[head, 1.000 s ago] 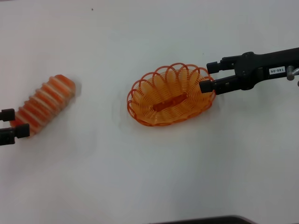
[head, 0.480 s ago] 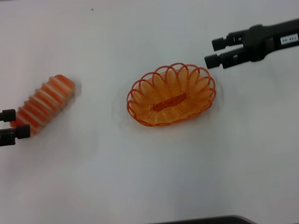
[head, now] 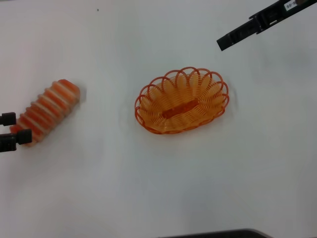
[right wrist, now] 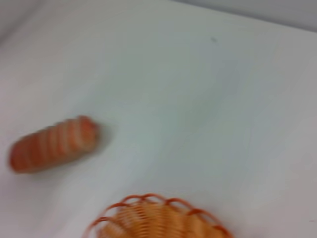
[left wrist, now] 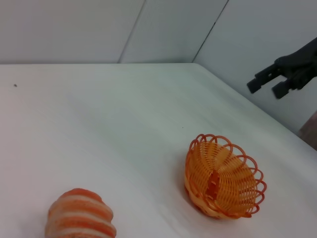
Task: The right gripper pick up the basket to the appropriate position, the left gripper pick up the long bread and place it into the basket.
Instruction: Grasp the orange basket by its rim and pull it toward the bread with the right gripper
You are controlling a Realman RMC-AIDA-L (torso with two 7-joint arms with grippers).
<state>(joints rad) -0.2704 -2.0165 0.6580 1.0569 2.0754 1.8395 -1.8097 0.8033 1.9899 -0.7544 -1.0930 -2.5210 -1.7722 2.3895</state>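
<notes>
The orange basket (head: 181, 101) sits on the white table's middle, empty; it also shows in the left wrist view (left wrist: 223, 178) and the right wrist view (right wrist: 158, 220). The long bread (head: 47, 110) lies to its left, slanted, and also shows in the wrist views (left wrist: 79, 220) (right wrist: 52, 144). My left gripper (head: 12, 129) is open at the left edge, raised above the bread's near end. My right gripper (head: 223, 43) is raised beyond the basket's far right, clear of it. In the left wrist view it (left wrist: 265, 88) is open and empty.
The white table (head: 148, 188) spreads around both things. A dark edge (head: 213, 234) shows at the near side. Grey wall panels (left wrist: 163, 29) stand behind the table.
My right gripper has moved from beside the basket's right rim up and away to the far right. The basket stays where it was. The left gripper and bread have hardly moved.
</notes>
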